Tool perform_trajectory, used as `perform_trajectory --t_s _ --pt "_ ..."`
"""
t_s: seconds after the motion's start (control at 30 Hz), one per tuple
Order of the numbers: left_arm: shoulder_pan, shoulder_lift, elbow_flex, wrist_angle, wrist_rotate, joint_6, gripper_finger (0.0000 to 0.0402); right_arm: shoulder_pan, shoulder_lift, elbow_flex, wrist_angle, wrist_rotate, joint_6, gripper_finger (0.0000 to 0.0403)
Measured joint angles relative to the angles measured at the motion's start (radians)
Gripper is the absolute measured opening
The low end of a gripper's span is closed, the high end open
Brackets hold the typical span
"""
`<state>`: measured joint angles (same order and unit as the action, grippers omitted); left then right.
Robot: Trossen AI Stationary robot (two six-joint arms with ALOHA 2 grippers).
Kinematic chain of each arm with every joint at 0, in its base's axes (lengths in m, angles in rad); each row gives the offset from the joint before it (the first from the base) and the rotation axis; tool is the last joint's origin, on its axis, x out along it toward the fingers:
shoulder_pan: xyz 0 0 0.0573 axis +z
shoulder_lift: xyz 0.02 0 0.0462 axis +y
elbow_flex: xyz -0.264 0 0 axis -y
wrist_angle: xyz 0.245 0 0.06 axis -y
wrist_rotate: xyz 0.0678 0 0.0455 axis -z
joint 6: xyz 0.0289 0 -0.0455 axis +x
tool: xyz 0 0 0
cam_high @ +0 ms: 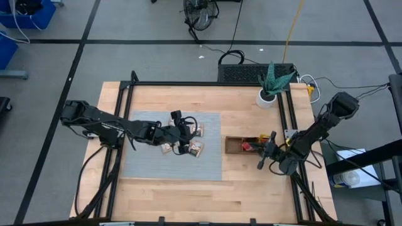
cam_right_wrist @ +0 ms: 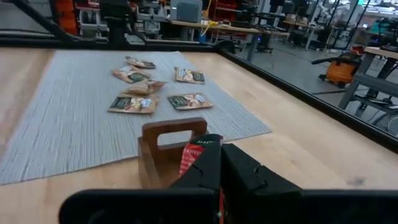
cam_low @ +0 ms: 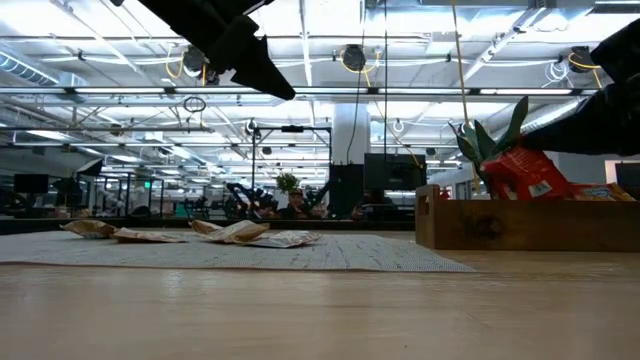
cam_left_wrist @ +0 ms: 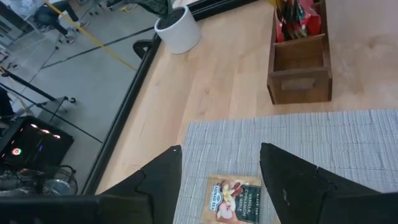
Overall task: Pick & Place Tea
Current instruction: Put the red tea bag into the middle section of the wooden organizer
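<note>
The left gripper (cam_high: 182,135) hangs above the sachets at the middle of the grey mat (cam_high: 144,164), fingers spread wide and holding nothing. In its wrist view the two dark fingers (cam_left_wrist: 158,186) straddle one sachet (cam_left_wrist: 238,198) lying flat on the mat beneath them; whether the tips touch it cannot be told. The low view shows this arm up off the table, clear of the sachets (cam_low: 240,233).

The loose sachets (cam_high: 188,141) lie in a small cluster on the mat, just right of its centre, some just beside one another. The right wrist view counts around six of them (cam_right_wrist: 132,104) scattered flat on the weave.

At 3 o'clock from the mat, on bare wood, sits the tray (cam_high: 235,145), with red sachets (cam_high: 247,147) standing in it. The low view shows red packets (cam_low: 520,175) rising above its wall (cam_low: 500,225).

The right gripper (cam_high: 262,157) rests over the tray's far end from the mat, fingers clenched together, gripping nothing that can be seen. In its wrist view the closed fingers (cam_right_wrist: 214,171) sit just in front of the tray handle (cam_right_wrist: 174,134) and a red sachet (cam_right_wrist: 194,158).

At 1 o'clock on the table (cam_high: 188,201) stands a white pot (cam_high: 266,98) with a green plant.
</note>
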<state>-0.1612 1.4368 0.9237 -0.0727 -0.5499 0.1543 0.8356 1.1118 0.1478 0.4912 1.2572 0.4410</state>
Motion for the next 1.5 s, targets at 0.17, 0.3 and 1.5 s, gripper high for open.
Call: perform_trajectory --t_s 0.17,0.3,1.5 --pt "0.000 0.000 0.000 0.002 0.000 -0.001 0.0220 0.000 0.077 0.000 0.063 0.002 0.004 0.0000" --pt "0.000 0.000 0.000 0.003 0.000 -0.002 0.0216 0.010 0.141 0.000 0.069 0.001 0.068 0.0000" --pt "0.000 0.000 0.000 -0.004 0.000 0.002 0.0214 0.069 0.185 0.006 0.194 0.146 -0.143 0.0131"
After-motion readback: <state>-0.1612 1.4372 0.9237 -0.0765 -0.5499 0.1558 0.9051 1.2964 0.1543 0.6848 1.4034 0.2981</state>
